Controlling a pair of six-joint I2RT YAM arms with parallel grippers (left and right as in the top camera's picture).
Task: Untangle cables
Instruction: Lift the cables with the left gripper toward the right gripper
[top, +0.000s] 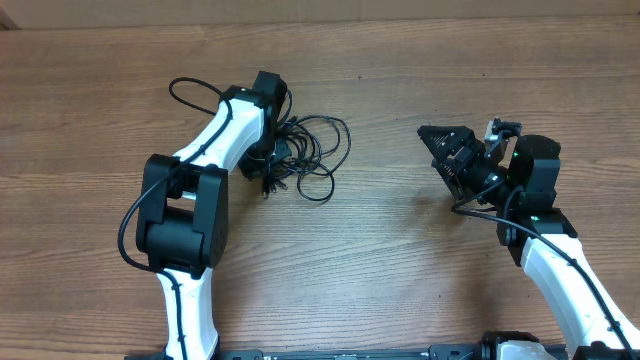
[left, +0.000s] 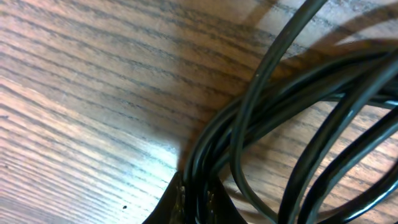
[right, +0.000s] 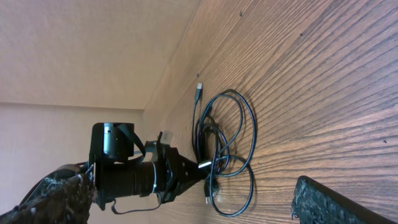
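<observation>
The cables (top: 315, 150) lie as a loose tangle of thin black loops on the wooden table (top: 380, 260), left of centre. My left gripper (top: 273, 158) sits at the tangle's left side. In the left wrist view its two dark fingertips (left: 171, 202) are pressed together on a bunch of strands (left: 205, 155), so it is shut on the cables. My right gripper (top: 437, 150) hovers open well to the right, holding nothing. From the right wrist view the cables (right: 239, 124) show a silvery plug (right: 199, 90) at the far end.
The left arm's own thicker black wire (top: 190, 90) loops out behind its wrist. The table's far edge (top: 320, 18) runs along the top of the overhead view. Bare wood (top: 385, 150) separates the tangle from the right gripper.
</observation>
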